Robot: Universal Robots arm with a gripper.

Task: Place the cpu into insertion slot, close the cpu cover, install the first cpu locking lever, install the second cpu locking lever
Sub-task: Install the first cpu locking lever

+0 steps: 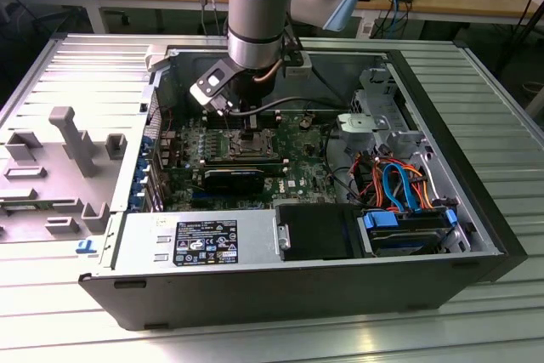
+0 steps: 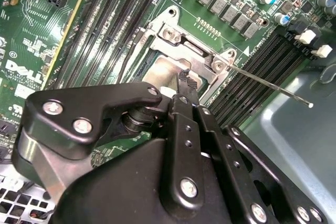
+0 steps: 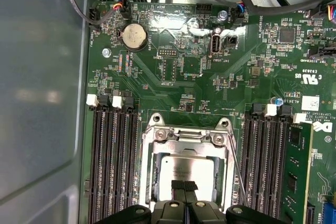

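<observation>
The cpu [image 3: 181, 167] lies in the insertion slot [image 3: 152, 174] on the green motherboard, its silver top showing through the window of the cpu cover [image 3: 185, 136], which lies flat over it. My gripper [image 3: 184, 186] is shut, and its black fingertips [image 2: 184, 80] sit together right over the cpu's edge. In the exterior view the gripper [image 1: 252, 131] hangs straight down over the slot [image 1: 242, 144]. In the second wrist view one thin wire lever [image 2: 273, 86] sticks out sideways from the cover [image 2: 184, 45], and another lever [image 2: 131, 51] runs along its opposite side.
Rows of black memory slots [image 3: 113, 161] flank the socket on both sides, one holding a module [image 3: 296, 171]. Cables [image 1: 399, 184] and drive bays fill the case on the exterior view's right. A power supply [image 1: 195, 240] sits along the front. Case walls [image 3: 42, 103] stand close by.
</observation>
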